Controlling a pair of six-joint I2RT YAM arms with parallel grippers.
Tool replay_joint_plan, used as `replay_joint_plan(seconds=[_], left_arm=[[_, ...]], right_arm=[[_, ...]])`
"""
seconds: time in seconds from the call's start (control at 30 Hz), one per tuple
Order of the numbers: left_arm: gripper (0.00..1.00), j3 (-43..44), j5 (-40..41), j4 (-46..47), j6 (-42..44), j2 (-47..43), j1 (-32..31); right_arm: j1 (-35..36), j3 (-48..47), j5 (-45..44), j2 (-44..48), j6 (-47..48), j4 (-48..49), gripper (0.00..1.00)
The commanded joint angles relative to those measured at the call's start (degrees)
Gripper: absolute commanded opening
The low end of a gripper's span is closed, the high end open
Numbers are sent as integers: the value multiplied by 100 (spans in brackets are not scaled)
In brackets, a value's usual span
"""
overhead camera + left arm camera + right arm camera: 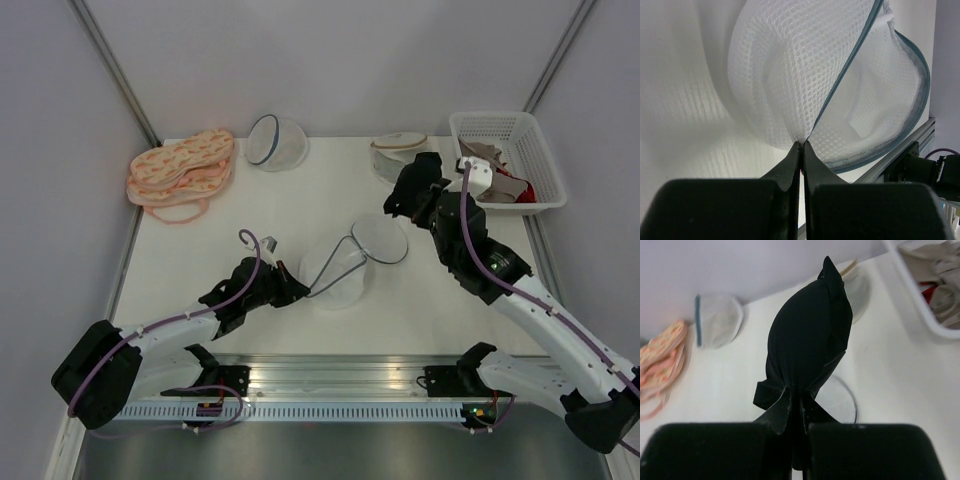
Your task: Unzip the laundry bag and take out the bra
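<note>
Worktop: the white worktop point(220, 230) fills the middle of the top view between pale walls. A metal rail point(340, 385) runs along its lower edge.
Basket: a white slotted plastic basket point(500, 117) sits at the upper right. It holds beige-white garments point(490, 155) and a scrap of red fabric point(527, 194).
Peach stack: a pile of peach patterned padded garments point(180, 170) lies at the upper left, with a strap looping out below it.
Laundry bag: the round white translucent mesh laundry bag with a grey-blue zipper rim point(340, 275) lies at the centre of the frame, unzipped. Its round lid flap point(380, 238) is spread out to the upper right of the bowl half.
Navy dome: a clearer mesh dome with a dark navy rim point(275, 142) stands tipped at the upper middle, well apart from the bag.
Beige dome: a mesh dome with a beige rim point(395, 155) sits right of it, near the basket.
Bra: the small black soft fabric bra point(807, 340) is out of the bag. It is bunched into a dark bundle that sticks forward from the right arm's tips, upper right of the lid flap in the top view. In the right wrist view, part of the flap's rim shows beneath it.
Right pincer: the right pincer point(796, 410) is clenched on the bra's lower folds.
Left pincer: the left pincer point(801, 150) is clenched on the laundry bag's zipper rim at the bag's lower left edge, fingertips pressed together.
</note>
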State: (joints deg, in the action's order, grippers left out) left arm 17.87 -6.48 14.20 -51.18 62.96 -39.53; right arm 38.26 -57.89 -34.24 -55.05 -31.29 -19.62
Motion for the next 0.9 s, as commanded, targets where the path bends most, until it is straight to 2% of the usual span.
replay_joint_plan(seconds=[0.0,0.03,0.1,0.2,0.23,0.3,0.33,0.4,0.47,0.57,0.73,0.8,0.87], left_arm=[[2,260,-82,-154,20,-55,-20],[2,287,-116,-215,29,-64,-20],[2,383,-169,-259,55,-100,-20],[2,498,-248,-400,99,-126,-20],[2,524,-283,-426,117,-135,-20],[2,595,-310,-532,134,-152,-20],[2,621,-336,-558,152,-161,-20],[2,674,-336,-672,187,-187,-20],[2,735,-301,-786,240,-240,-20],[2,753,-222,-866,275,-293,-11],[2,806,-152,-910,293,-249,-11],[2,797,-143,-901,301,-197,-11],[2,771,-169,-805,275,-153,-11]], right_arm=[[-800,-503,-287,-522,-139,476,0],[-1429,-652,-68,-646,-193,581,0],[-2230,-829,5,-1032,-333,704,0],[-2988,-1206,453,-1638,-500,1065,0],[-3452,-1416,497,-1806,-632,1161,0],[-3842,-1689,751,-2349,-685,1477,0],[-4244,-2074,848,-2588,-755,1565,0],[-4772,-2611,1637,-3428,-896,1549,0],[-5012,-3411,1972,-3976,-984,1391,0],[-5214,-3738,2184,-4698,-1011,1873,0],[-5505,-4572,3624,-6165,-1362,2092,0],[-5540,-4504,3828,-6517,-1450,2172,1],[-5531,-3952,3688,-6545,-1503,2400,0]])
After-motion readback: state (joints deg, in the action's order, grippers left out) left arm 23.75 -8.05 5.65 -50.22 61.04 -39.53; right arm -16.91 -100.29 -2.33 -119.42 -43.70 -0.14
